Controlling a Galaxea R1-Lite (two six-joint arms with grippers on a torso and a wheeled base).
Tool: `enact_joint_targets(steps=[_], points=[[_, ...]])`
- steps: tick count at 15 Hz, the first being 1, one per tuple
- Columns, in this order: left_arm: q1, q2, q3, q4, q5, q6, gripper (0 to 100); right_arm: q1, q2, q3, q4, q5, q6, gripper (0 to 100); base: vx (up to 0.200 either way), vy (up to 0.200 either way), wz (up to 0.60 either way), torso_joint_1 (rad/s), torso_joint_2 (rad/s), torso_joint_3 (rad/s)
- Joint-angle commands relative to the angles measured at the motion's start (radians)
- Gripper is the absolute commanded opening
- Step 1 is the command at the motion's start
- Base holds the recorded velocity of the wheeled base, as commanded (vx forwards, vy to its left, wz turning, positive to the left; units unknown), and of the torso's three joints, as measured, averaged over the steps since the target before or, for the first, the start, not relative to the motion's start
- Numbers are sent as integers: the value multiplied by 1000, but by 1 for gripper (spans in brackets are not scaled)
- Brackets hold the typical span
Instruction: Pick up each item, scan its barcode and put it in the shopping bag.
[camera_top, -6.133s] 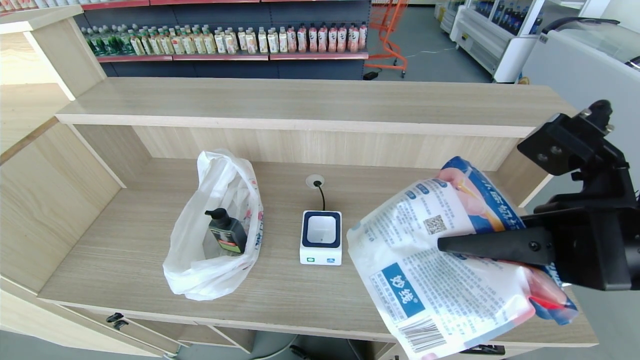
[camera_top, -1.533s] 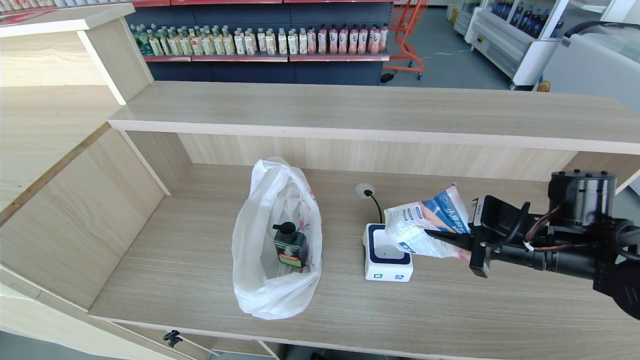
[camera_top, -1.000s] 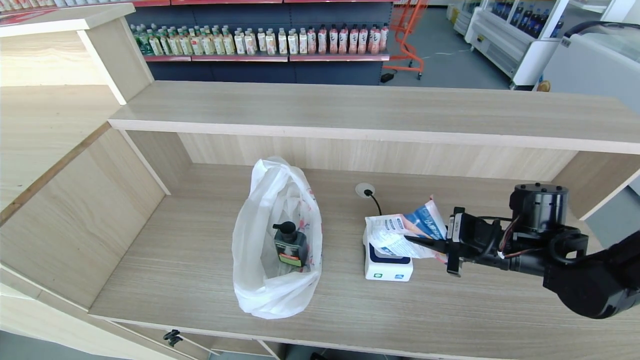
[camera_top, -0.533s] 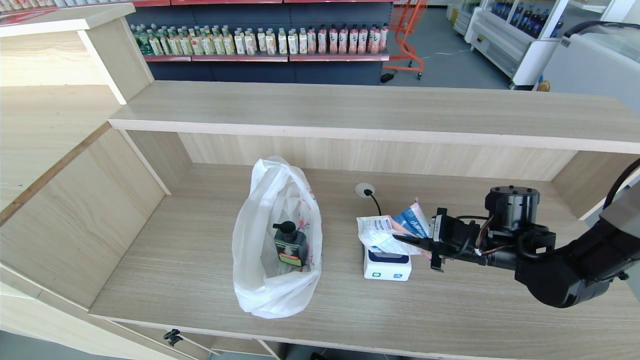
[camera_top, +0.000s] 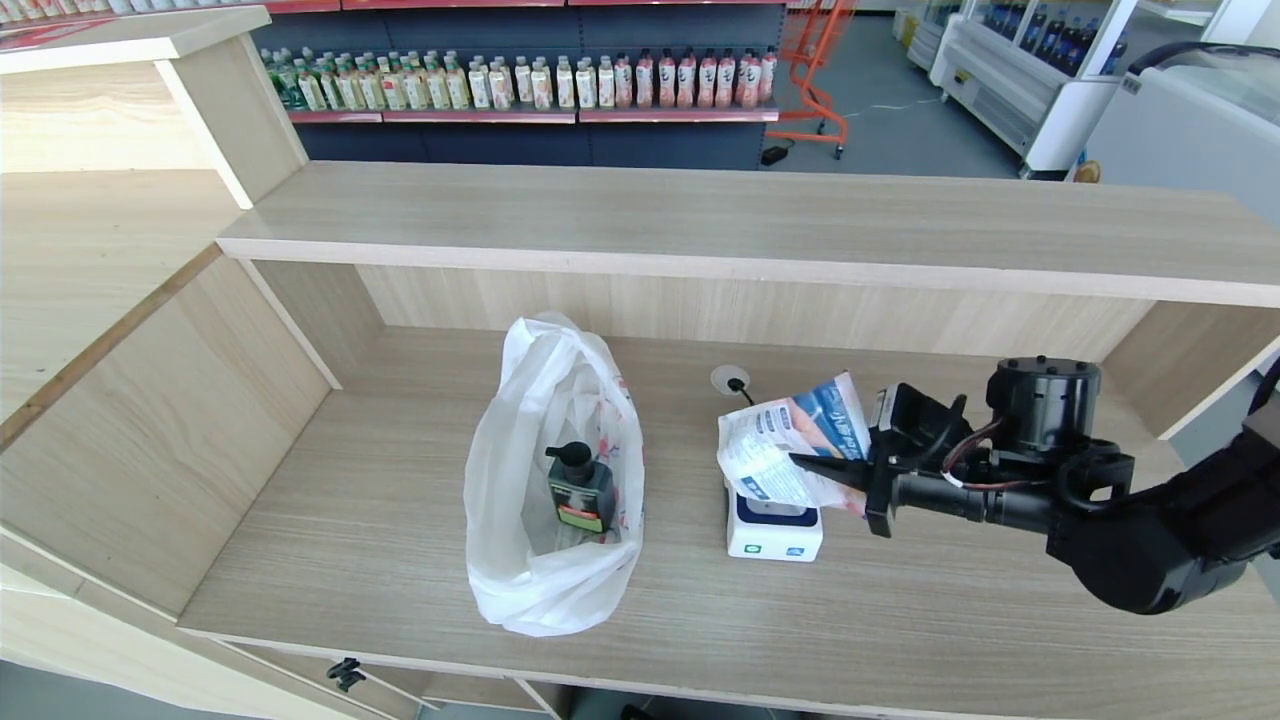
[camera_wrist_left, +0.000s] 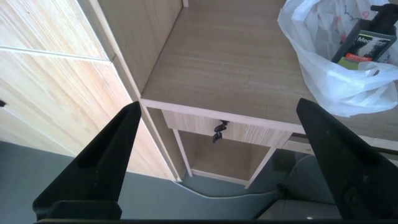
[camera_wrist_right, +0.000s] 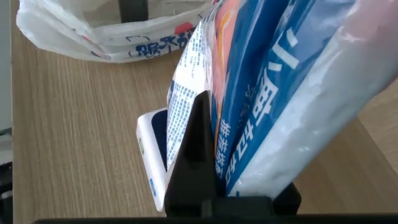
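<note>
My right gripper (camera_top: 828, 468) is shut on a blue-and-white pouch (camera_top: 790, 445) and holds it tilted just above the white scanner (camera_top: 775, 522) with the dark blue top. In the right wrist view the pouch (camera_wrist_right: 267, 106) hangs over the scanner (camera_wrist_right: 152, 158), and one black finger (camera_wrist_right: 198, 149) presses against its printed face. A white shopping bag (camera_top: 545, 490) lies open to the left of the scanner, with a black pump bottle (camera_top: 580, 490) inside. My left gripper (camera_wrist_left: 217, 162) hangs open and holds nothing, off the counter's near left corner, with the bag (camera_wrist_left: 336, 62) beyond it.
The scanner's cable runs to a grommet (camera_top: 730, 380) at the back of the counter (camera_top: 400, 470). A raised ledge (camera_top: 700, 215) runs along the back and a wooden side wall (camera_top: 150, 400) closes the left. A drawer key (camera_wrist_left: 219, 129) hangs below the counter's edge.
The right gripper carried the pouch down and left onto the scanner; in the last half second it has lifted and tilted the pouch slightly. The bag and bottle have not moved.
</note>
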Motion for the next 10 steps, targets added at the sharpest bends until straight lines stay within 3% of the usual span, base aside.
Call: enact_joint_targets(steps=[1,3,6,10], points=[[0,0,0,0,0,0,100,32,-134,-2,40,-53,178,0,0,0,0,0,0,0],[0,0,0,0,0,0,100,72,-174,-38,75,-122,391,0,0,0,0,0,0,0],[0,0,0,0,0,0,100,126,-145,-114,167,-208,589,0,0,0,0,0,0,0],[0,0,0,0,0,0,100,218,-23,-274,210,-303,758,0,0,0,0,0,0,0]])
